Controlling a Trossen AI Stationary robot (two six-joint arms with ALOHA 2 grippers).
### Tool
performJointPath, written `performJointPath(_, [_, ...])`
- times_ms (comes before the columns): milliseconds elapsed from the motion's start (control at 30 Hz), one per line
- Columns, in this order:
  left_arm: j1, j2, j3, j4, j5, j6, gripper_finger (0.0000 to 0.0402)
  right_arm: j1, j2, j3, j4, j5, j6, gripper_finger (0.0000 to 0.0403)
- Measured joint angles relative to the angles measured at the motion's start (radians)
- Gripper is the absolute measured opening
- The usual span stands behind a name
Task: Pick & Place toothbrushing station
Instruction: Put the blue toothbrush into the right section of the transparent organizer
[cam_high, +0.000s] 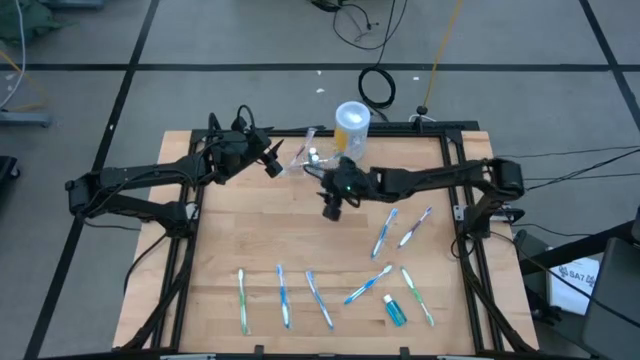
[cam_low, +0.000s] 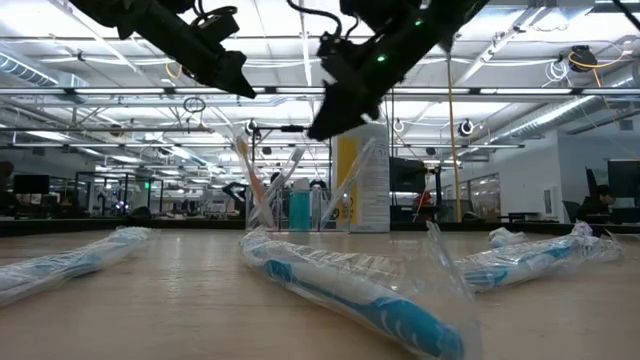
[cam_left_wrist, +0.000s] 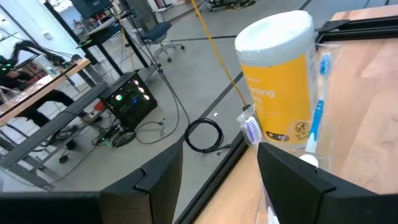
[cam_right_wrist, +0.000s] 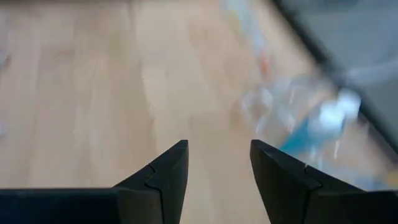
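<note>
The toothbrushing station, a small clear cup (cam_high: 305, 158), stands on the wooden table near its far edge. Wrapped toothbrushes and a blue tube stand in the cup (cam_low: 290, 208). My left gripper (cam_high: 275, 163) hovers open just left of the cup, above the table, and holds nothing. In the left wrist view its fingers (cam_left_wrist: 221, 155) point past a wrapped toothbrush (cam_left_wrist: 317, 109). My right gripper (cam_high: 332, 210) hangs open above the table, a little nearer than the cup, with nothing between its fingers. The right wrist view shows the cup (cam_right_wrist: 301, 118) blurred, ahead and to one side.
A taller yellow container with a white lid (cam_high: 352, 125) stands just right of the cup. Several wrapped toothbrushes lie loose along the near half of the table (cam_high: 283, 295), with two more at the right (cam_high: 400, 230). A small blue tube (cam_high: 394, 308) lies among them.
</note>
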Motion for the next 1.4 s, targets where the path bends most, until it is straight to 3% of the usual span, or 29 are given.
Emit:
performJointPath(300, [0.000, 0.000, 0.000, 0.019, 0.082, 0.001, 0.0214, 0.052, -0.094, 0.000, -0.601, 0.001, 0.458, 0.0165])
performJointPath(500, [0.000, 0.000, 0.000, 0.098, 0.093, 0.008, 0.0214, 0.083, -0.095, -0.025, -0.843, 0.004, 0.783, 0.0164])
performJointPath(733, [0.000, 0.000, 0.000, 0.189, 0.093, 0.057, 0.0214, 0.124, -0.095, -0.168, -0.835, -0.003, 1.079, 0.0164])
performJointPath(900, [0.000, 0.000, 0.000, 0.273, 0.093, 0.103, 0.0214, 0.126, -0.093, -0.238, -0.789, -0.003, 1.196, 0.0164])
performJointPath(1200, [0.000, 0.000, 0.000, 0.386, 0.097, 0.146, 0.0214, 0.124, -0.095, -0.378, -0.460, 0.000, 1.246, 0.0164])
performJointPath(1400, [0.000, 0.000, 0.000, 0.408, 0.098, 0.146, 0.0214, 0.125, -0.099, -0.427, -0.377, 0.037, 1.163, 0.0164])
